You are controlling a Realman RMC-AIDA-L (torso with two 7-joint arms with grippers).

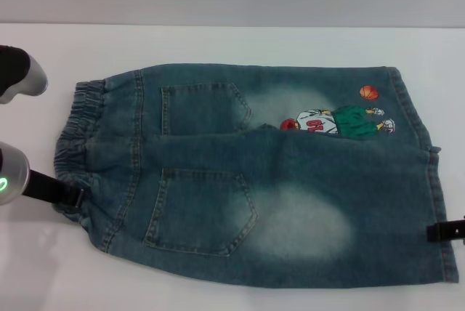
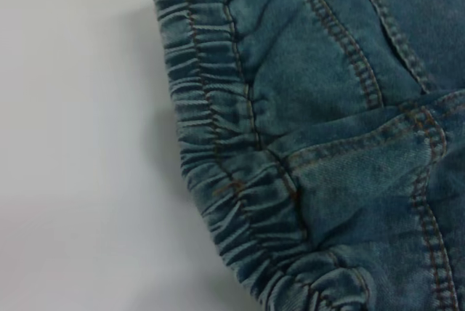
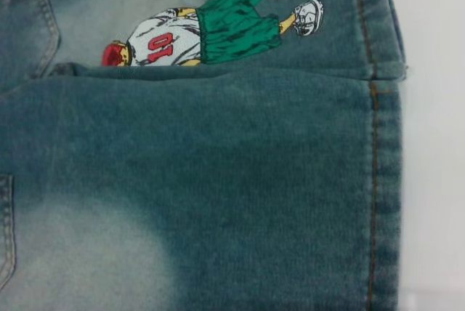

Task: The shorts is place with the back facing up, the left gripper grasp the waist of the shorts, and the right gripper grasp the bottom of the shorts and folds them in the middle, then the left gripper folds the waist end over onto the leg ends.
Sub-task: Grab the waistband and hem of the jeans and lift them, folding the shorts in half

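The blue denim shorts (image 1: 247,173) lie flat on the white table, back pockets up. The elastic waist (image 1: 76,140) is on the left and the leg hems (image 1: 429,180) are on the right. A cartoon basketball player print (image 1: 338,120) sits on the far leg near its hem. My left gripper (image 1: 73,198) is at the near corner of the waist, gripping the edge of the cloth. At the hem of the near leg is my right gripper (image 1: 436,232), at the picture's right edge. The left wrist view shows the gathered waist (image 2: 232,151). The right wrist view shows the print (image 3: 211,31) and hem (image 3: 381,180).
The white table (image 1: 232,46) runs around the shorts, with a bare strip behind them and to the left. A grey and black part of my left arm (image 1: 18,71) hangs at the far left, beyond the waist.
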